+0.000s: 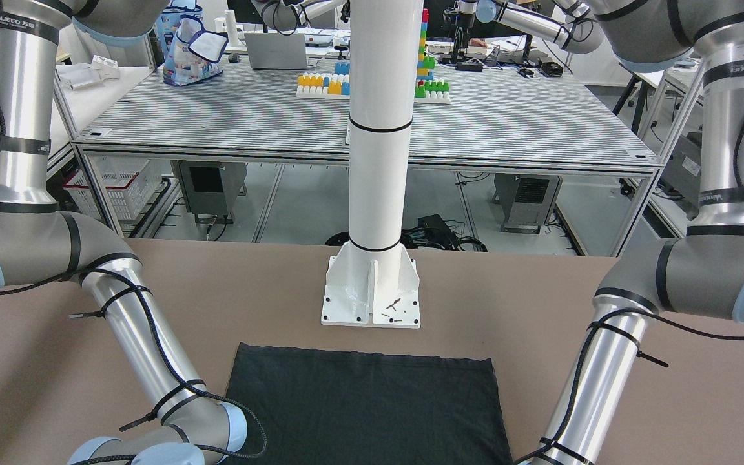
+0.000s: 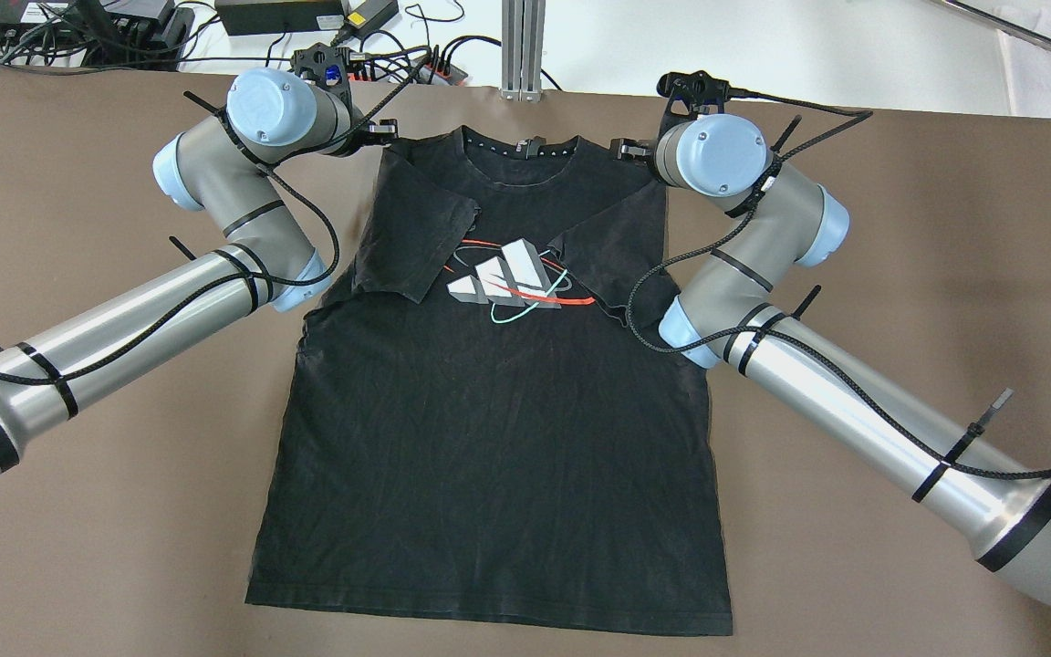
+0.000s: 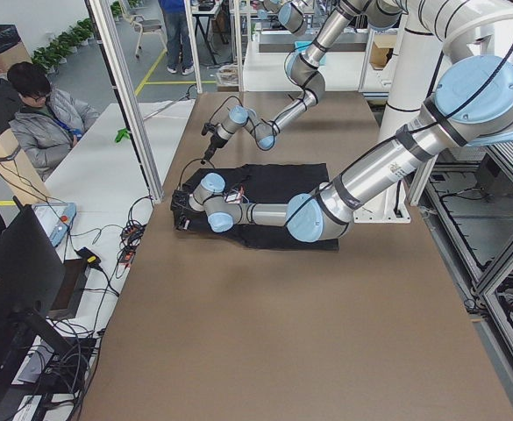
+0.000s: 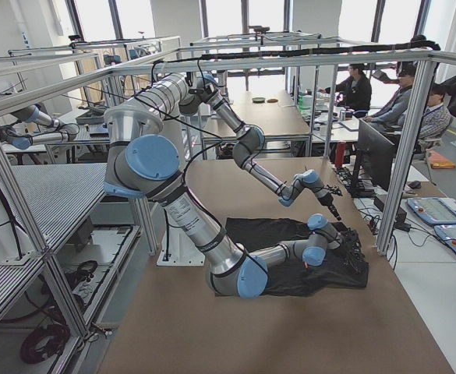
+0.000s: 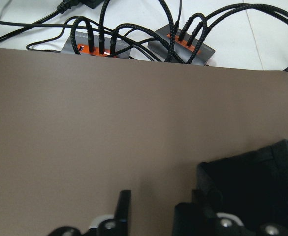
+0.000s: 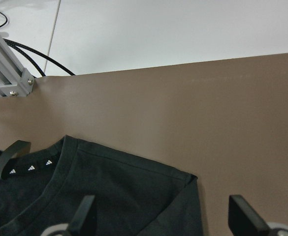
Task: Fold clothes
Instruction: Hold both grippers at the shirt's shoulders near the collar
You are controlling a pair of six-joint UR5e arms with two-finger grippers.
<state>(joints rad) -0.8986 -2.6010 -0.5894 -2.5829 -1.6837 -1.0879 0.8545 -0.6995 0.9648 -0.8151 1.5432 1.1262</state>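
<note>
Overhead faces front camera — both share the black shirt (image 2: 489, 438)

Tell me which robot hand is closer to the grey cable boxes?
Left. The left gripper is at the T-shirt's shoulder just before the grey cable boxes; the right gripper is at the other shoulder, farther away.

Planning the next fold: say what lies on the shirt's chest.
One sleeve and the other sleeve lie folded inward on the shirt, beside its logo. Fabric under them is hidden.

Brown table (image 2: 124, 566), striped workbench (image 1: 507, 123) behind.
</note>
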